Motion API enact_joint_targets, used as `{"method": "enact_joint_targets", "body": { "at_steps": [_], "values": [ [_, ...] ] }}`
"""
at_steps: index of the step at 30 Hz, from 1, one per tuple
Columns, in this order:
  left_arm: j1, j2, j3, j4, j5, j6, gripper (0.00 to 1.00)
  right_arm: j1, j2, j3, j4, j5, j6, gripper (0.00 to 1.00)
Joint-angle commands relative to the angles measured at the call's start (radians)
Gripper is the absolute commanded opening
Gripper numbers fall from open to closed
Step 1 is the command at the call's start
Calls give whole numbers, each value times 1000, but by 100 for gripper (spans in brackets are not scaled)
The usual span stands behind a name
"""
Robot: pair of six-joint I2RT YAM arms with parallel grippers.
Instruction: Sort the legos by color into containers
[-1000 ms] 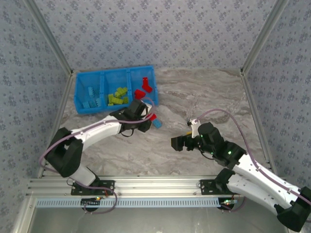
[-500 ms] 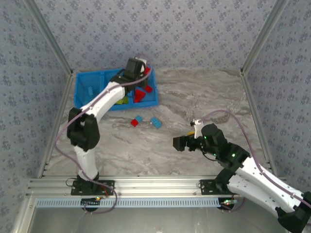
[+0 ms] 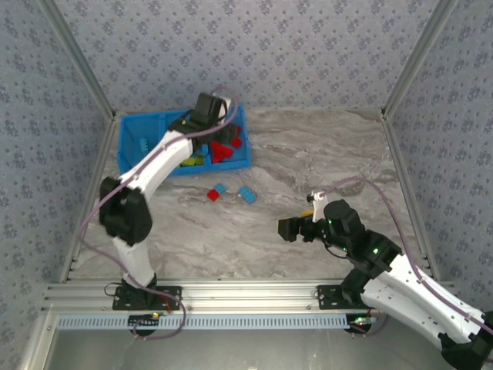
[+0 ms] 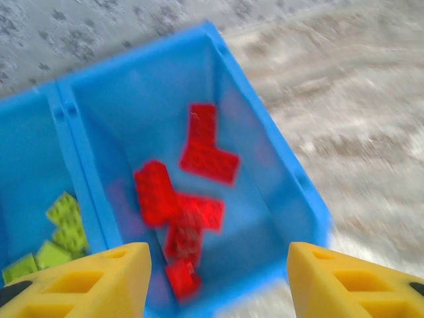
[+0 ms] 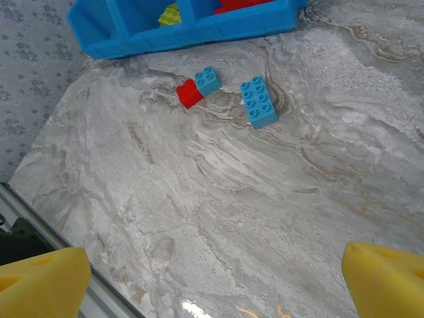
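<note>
Judging by where the legos lay, looked well past halfway. Found the blue tray at the far left of the marble table, its three compartments each given to one color: light blue bricks in the left one, lime green bricks in the middle, red bricks in the right. Spotted no stray color among the reds in the left wrist view; could not check the other two compartments fully, with the left arm across part of them.

Saw the left gripper poised above the red compartment, yellow fingers parted to a middling gap and nothing between them.

Counted three pieces outside the tray, on the table just in front of it: a small red brick touching a small light blue brick, and a longer light blue brick just beside them. Could not tell whether the touching pair was snapped together; if so, would probably need pulling apart before sorting.

Noted the right gripper nearer the middle of the table, apart from the loose bricks, jaws spread wide and empty.

Reckoned the remainder as one red for the right compartment and two light blues for the left.
</note>
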Motion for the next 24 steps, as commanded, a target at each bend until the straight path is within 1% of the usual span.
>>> {"method": "enact_joint_targets", "body": {
  "at_steps": [1,4,7,9,11,13,16,19,24],
  "values": [
    [-96,-267,-187,87,30,41,57,-2,51,-4,26,27,-7,100],
    [-175,-476,-367,87,28,133,58,2,147,20,75,-2,-32,100],
    [-275,-647,-485,-5,54,295,62,6,260,42,155,-36,-57,100],
    [-333,-748,-551,-90,78,431,67,6,347,64,210,-49,-75,100],
    [-351,-845,-638,-141,144,576,73,7,439,90,252,-50,-98,100],
    [-358,-957,-746,-152,203,707,77,7,546,138,282,-45,-135,100],
    [-359,-1081,-888,-90,222,795,84,6,702,227,277,10,-199,100],
    [-358,-1123,-956,-59,200,864,90,1,839,311,261,59,-245,100],
    [-354,-1100,-979,-78,131,883,95,-5,1020,411,274,84,-289,100]
  ]
}}
